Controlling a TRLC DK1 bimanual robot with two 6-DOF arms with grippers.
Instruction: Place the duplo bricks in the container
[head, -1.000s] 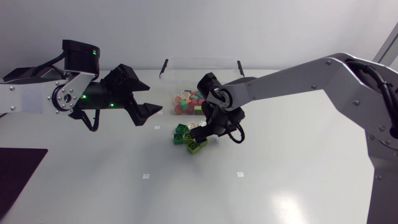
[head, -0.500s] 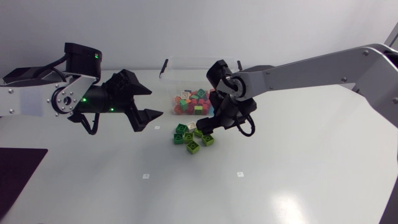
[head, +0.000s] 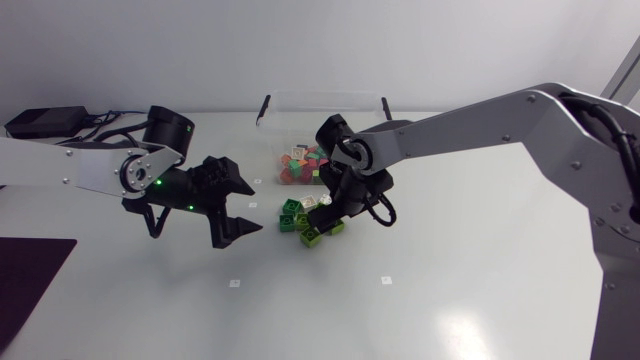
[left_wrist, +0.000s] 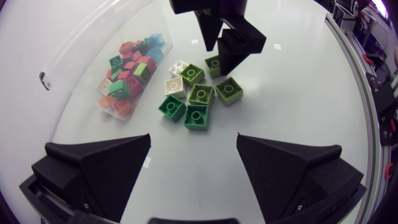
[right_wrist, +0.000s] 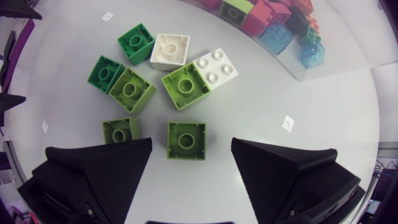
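Item 1 – left gripper: fingers wide apart, holding nothing; hangs over bare table, near the loose bricks but clear of them.

Item 2 – right gripper: fingers apart, clamped on nothing, low over the loose bricks. 1 olive-green brick lies hollow side up in the mouth of the gap, with no contact visible at either finger. A 2nd olive brick sits just ahead of 1 finger.

Item 3 – loose duplo bricks: 8 in a tight cluster on the table, just beside the container. 2 are white, the rest are shades of green. Most lie hollow side up; 1 white brick shows its 4 studs.

Item 4 – container: clear plastic, standing just beyond the cluster. It holds a heap of mixed bricks in red, pink, green, orange and pale blue
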